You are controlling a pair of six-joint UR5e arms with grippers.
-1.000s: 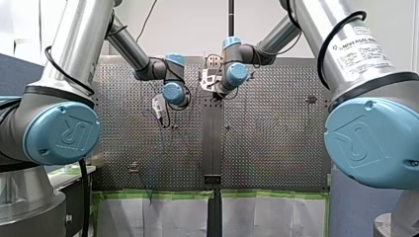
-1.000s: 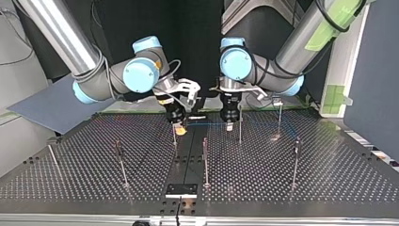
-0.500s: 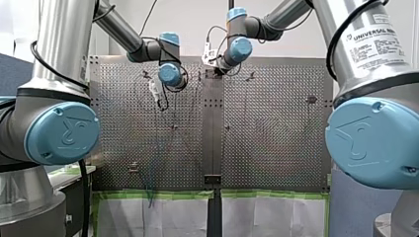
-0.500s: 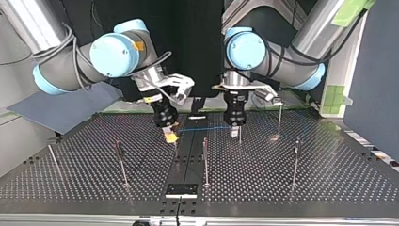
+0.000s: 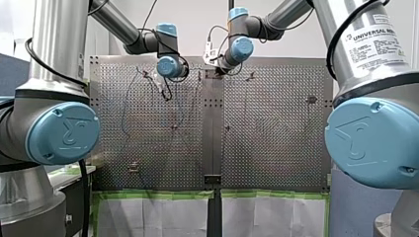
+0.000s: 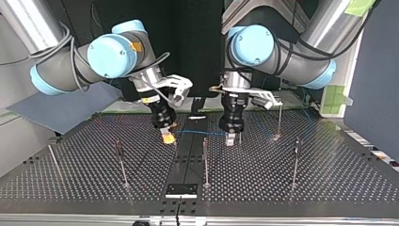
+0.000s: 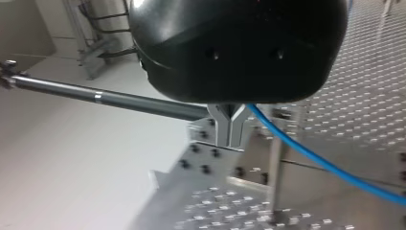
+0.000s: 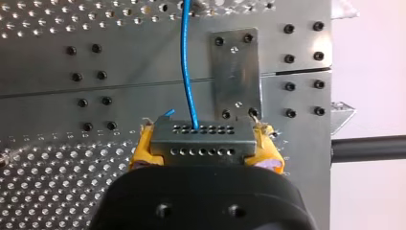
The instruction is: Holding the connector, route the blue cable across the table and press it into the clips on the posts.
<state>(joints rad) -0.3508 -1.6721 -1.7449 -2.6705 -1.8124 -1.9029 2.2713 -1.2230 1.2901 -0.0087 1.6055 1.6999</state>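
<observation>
Since half a second earlier, my left claw had eased a little lower and nearer in the top view, right of centre, while my right claw had hardly shifted from its spot left of centre. Between the two, the blue cable ran in a nearly level line above the perforated surface, near the top of a thin post standing in the middle of the frame. In the right wrist view, the yellow pads pinched the grey connector from both sides, and the cable left its row of holes, leading away from the claw. In the left wrist view, the metal fingers were pressed together at the tips. The cable emerged just beside their root and ran off over the surface, though whether it was clamped could not be told. Another post stood well apart at the right.
</observation>
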